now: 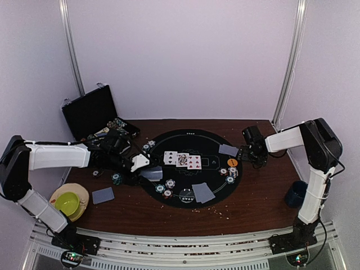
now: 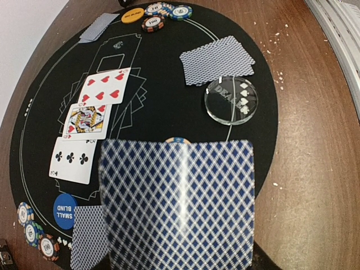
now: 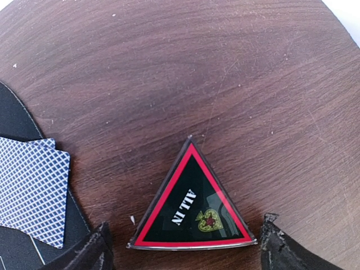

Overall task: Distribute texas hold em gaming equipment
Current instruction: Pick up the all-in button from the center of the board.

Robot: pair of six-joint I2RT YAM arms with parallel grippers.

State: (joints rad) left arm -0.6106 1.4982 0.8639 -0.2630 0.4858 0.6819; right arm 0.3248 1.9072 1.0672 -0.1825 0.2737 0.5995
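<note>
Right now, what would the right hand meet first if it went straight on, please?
Most likely the triangular ALL IN marker, lying on the wooden table between its open fingers; depth is unclear.

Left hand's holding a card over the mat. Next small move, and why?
Probably lower the left hand and release its playing card onto the lone face-down card beside the SMALL BLIND disc: the spot by the dealer button already shows two overlapped cards.
</note>
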